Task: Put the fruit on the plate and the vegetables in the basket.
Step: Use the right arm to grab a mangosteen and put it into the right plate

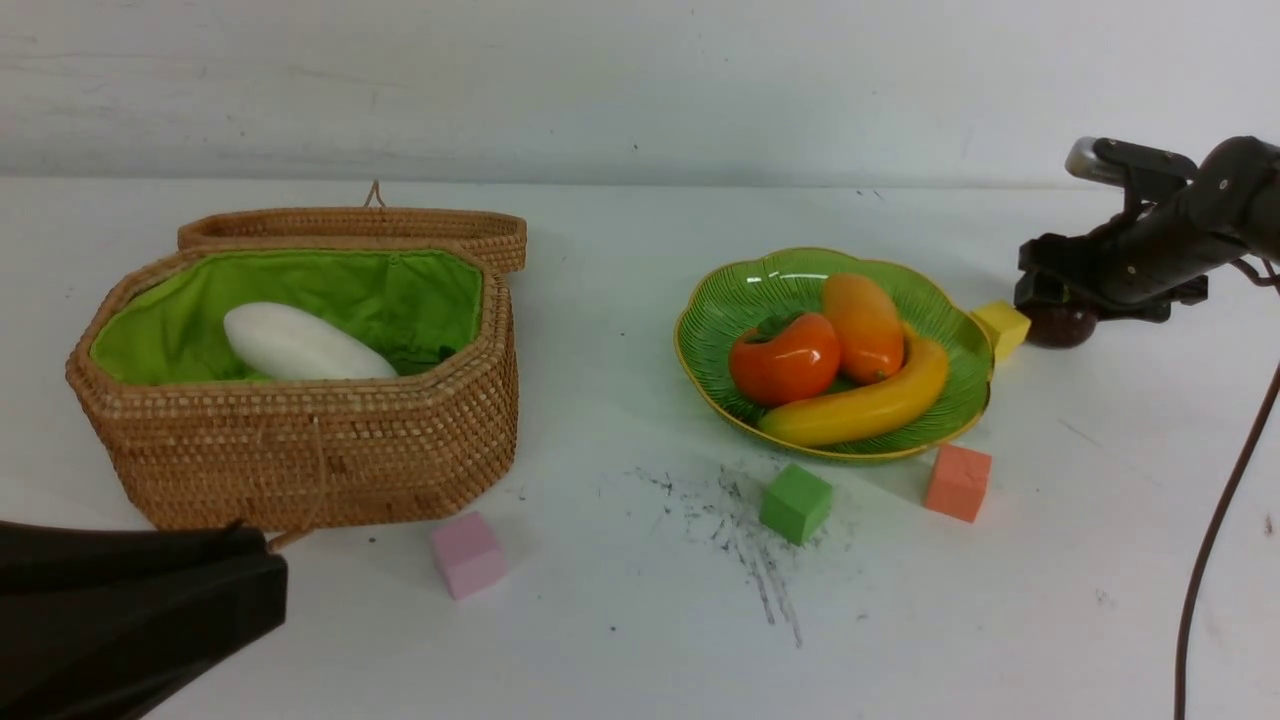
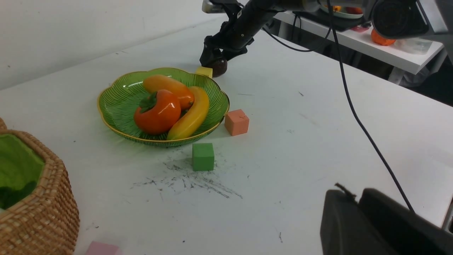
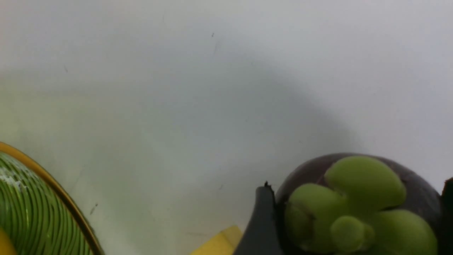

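Mangosteen (image 3: 354,209) between right end effector (image 3: 354,226) fingers | spread wide, straddling, grip unclear | on table beside plate (image 1: 720,330)

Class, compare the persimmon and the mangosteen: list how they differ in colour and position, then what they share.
The persimmon is glossy orange-red; the mangosteen is dark purple. The persimmon lies in the plate; the mangosteen sits on the table outside it, between the right gripper's fingers. Both are round with green calyxes.
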Robot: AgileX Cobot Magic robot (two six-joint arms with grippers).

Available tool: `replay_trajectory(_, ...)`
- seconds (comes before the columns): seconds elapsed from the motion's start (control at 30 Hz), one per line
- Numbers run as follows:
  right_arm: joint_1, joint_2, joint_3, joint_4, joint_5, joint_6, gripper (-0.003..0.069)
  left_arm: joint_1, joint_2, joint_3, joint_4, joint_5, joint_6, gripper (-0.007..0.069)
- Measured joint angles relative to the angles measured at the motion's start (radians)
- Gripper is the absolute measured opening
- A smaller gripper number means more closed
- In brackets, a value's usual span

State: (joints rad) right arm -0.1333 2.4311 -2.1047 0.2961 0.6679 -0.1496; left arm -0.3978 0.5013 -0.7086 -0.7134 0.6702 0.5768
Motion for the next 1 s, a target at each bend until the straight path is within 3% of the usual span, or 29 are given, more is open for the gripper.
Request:
replay_trajectory(0.73, -0.001, -0.006, -0.001, 0.008, 0.015, -0.001, 0.0575, 0.000, 0.000, 0.000, -0.004, 0.000, 0.000, 0.0060)
replay_trajectory(1.0, -0.002, -0.136, 0.005, -0.009, 0.144, -0.002, 0.0575, 0.000, 0.000, 0.000, -0.005, -0.014, 0.000, 0.0060)
